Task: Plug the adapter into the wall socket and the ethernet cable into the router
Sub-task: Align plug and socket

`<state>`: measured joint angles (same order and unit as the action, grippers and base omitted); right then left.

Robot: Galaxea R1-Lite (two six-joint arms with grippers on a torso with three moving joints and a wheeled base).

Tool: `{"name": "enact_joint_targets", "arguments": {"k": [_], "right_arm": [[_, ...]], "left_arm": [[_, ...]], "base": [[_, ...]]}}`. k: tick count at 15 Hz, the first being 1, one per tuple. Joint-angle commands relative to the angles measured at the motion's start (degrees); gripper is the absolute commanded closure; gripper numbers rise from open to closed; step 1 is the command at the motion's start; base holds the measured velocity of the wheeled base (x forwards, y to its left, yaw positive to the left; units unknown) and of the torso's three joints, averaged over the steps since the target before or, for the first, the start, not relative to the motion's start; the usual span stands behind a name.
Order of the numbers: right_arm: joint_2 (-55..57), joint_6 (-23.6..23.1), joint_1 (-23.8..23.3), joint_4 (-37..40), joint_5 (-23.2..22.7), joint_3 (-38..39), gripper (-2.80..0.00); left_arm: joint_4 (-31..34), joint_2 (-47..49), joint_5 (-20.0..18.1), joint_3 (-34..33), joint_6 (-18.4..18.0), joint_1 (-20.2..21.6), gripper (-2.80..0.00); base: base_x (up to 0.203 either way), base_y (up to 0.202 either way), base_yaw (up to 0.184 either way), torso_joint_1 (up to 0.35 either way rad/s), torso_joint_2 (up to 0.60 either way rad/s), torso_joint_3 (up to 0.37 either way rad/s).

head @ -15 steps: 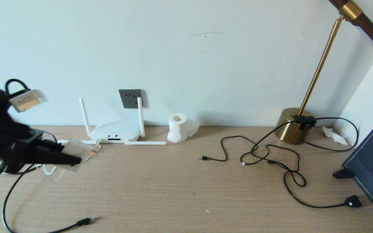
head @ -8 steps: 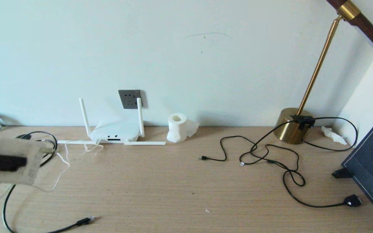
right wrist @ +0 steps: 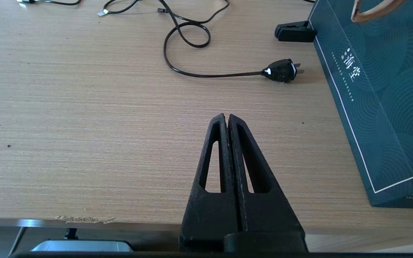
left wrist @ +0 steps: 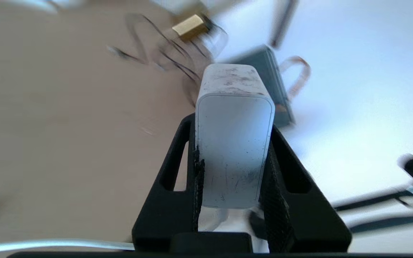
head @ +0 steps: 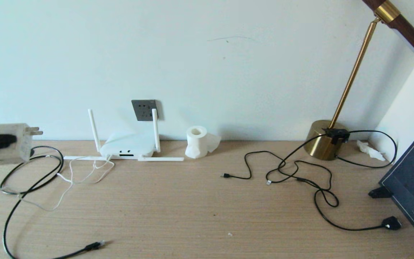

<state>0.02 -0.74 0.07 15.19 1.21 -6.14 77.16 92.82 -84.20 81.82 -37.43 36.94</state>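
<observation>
Nearest the robot, at the desk's front edge, the right gripper (right wrist: 228, 120) rests pressed shut and empty, and the ethernet cable (head: 93, 246) plug lies loose on the wood. Farther out at the far left, the left gripper (left wrist: 233, 150) clamps the adapter (head: 7, 144) above the desk, prongs aimed toward the wall socket (head: 145, 109). Its thin cord trails toward the router (head: 128, 145), whose antenna stands before the socket; I judge a snagged cord or a clipped antenna could spoil insertion.
</observation>
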Motion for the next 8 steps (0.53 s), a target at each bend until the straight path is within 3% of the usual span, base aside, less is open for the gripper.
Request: {"name": "enact_joint_targets", "arguments": {"k": [1,5,8], "right_arm": [[0.06,-0.05,0.01,0.10,0.02,-0.01,0.00],[0.06,-0.05,0.01,0.10,0.02,-0.01,0.00],[0.06,-0.05,0.01,0.10,0.02,-0.01,0.00]], "left_arm": [[-0.04,6.19,-0.84,4.59,0.03,3.39,0.00],[0.13,12.60,-3.45,7.82,1.47,6.71,0.00],[-7.03,11.90,2.29,6.84,1.09,7.09,0.00]], "base": [[0.000,0.000,0.000,0.000,0.00,0.000],[0.000,0.000,0.000,0.000,0.00,0.000],[0.000,0.000,0.000,0.000,0.00,0.000]]}}
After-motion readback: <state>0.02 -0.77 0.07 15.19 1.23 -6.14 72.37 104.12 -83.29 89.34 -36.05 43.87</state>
